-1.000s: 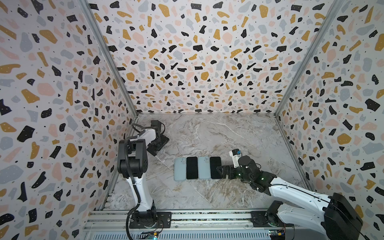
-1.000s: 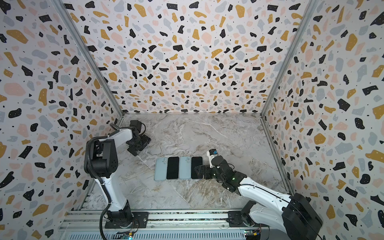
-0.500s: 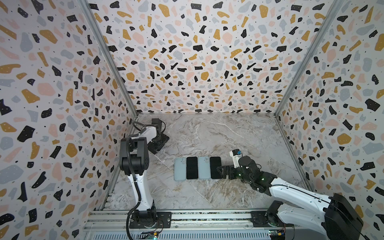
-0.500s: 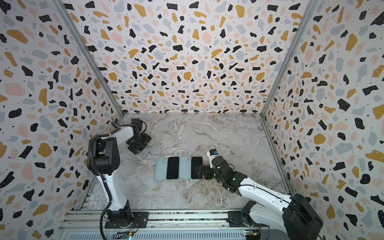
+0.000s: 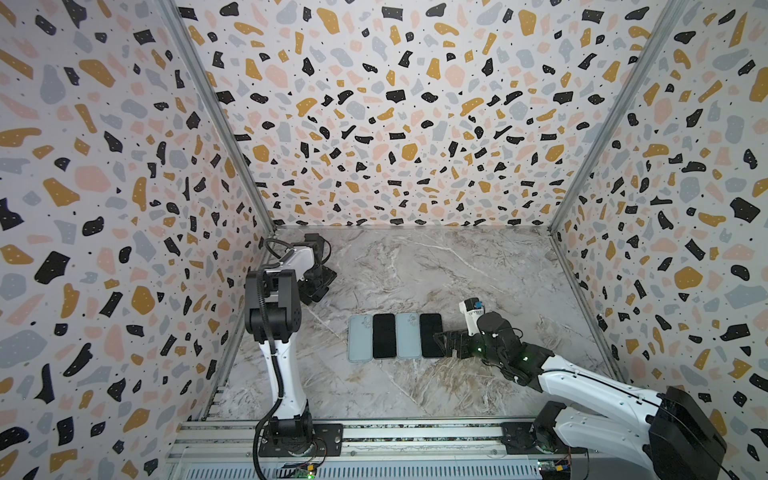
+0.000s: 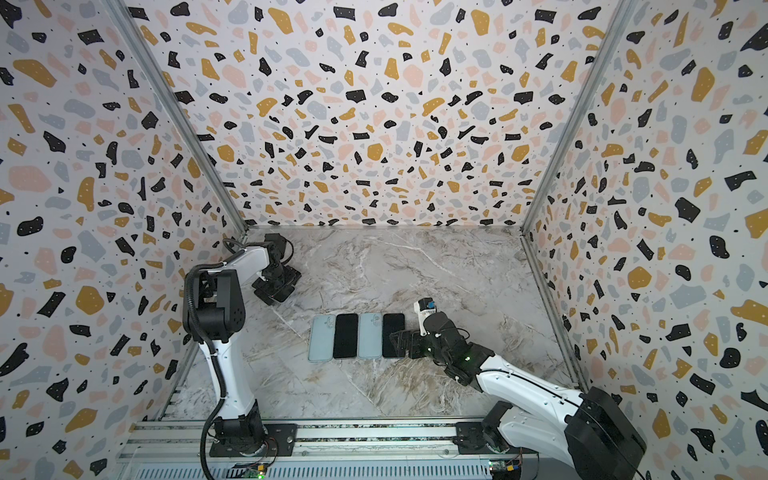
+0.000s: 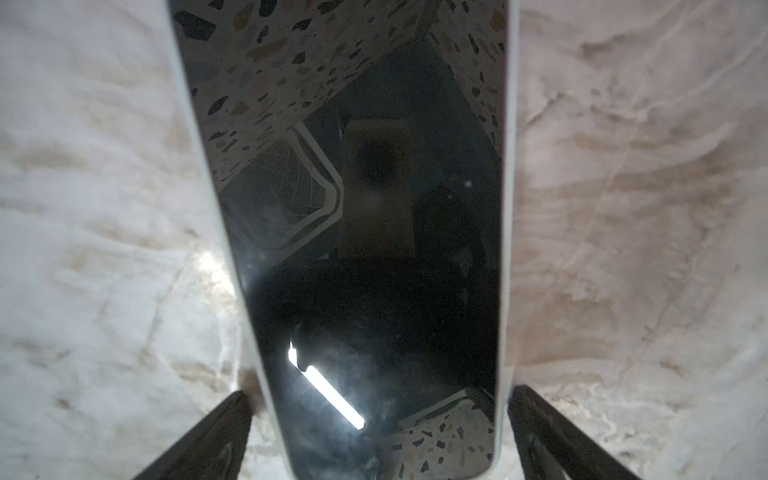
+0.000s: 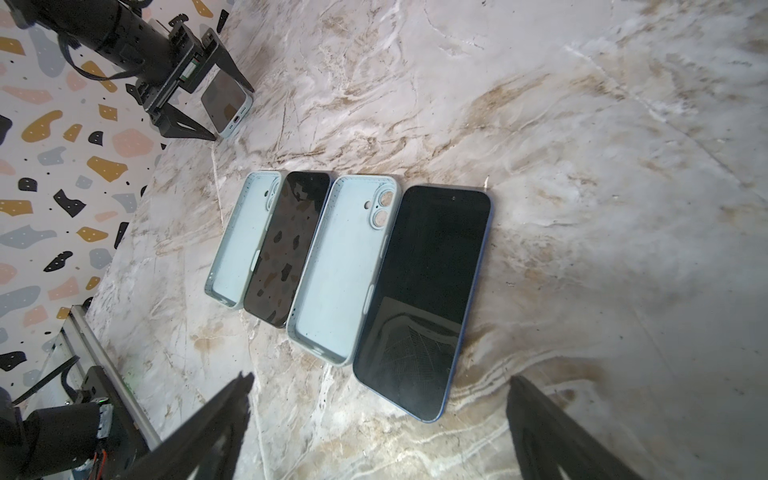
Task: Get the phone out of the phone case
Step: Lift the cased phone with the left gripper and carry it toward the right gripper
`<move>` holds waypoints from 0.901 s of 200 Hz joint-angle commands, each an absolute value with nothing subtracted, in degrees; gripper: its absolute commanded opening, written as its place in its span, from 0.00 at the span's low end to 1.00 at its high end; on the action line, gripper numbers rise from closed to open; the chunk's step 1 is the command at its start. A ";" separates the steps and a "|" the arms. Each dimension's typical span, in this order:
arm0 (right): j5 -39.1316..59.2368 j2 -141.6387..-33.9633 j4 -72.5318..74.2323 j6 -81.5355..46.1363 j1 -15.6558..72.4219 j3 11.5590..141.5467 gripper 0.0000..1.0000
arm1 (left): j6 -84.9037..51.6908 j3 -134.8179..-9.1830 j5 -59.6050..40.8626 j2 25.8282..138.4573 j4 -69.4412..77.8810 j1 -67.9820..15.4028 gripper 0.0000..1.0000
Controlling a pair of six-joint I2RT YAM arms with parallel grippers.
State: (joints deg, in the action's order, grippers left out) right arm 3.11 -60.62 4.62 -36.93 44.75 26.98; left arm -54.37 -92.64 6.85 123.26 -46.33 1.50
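Two phones & two empty cases are lined up on bench; cased phone is flanked by wide-open L tool; R tool is spread wide too.

Enclosure and work surface. The tabletop is a pale marble-patterned sheet with brown and white veining, seen in both top views and close up in the wrist views. Three upright panels close it in: a back wall, a left wall and a right wall. All three carry a terrazzo print of black, ochre, pink and grey flecks on white. Grey metal corner posts stand where the panels meet. A ribbed aluminium rail runs along the tabletop's near edge.
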 commanded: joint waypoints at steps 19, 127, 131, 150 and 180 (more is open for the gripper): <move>2.63 -59.24 5.23 -35.71 45.09 26.78 0.98 | -55.11 -94.65 8.44 125.99 -49.51 3.00 0.98; 2.37 -58.74 5.12 -35.33 45.00 26.20 0.97 | -54.41 -98.26 8.00 128.50 -50.01 4.83 0.90; 2.37 -58.71 5.18 -35.33 44.96 26.21 0.97 | -54.42 -98.26 8.00 128.52 -50.09 4.83 0.90; 2.37 -58.61 5.19 -35.33 45.00 26.21 0.97 | -54.41 -98.63 8.09 128.51 -50.01 4.90 0.89; 2.37 -58.36 4.91 -35.33 44.98 26.42 0.97 | -53.75 -98.44 6.36 128.77 -48.79 4.92 0.81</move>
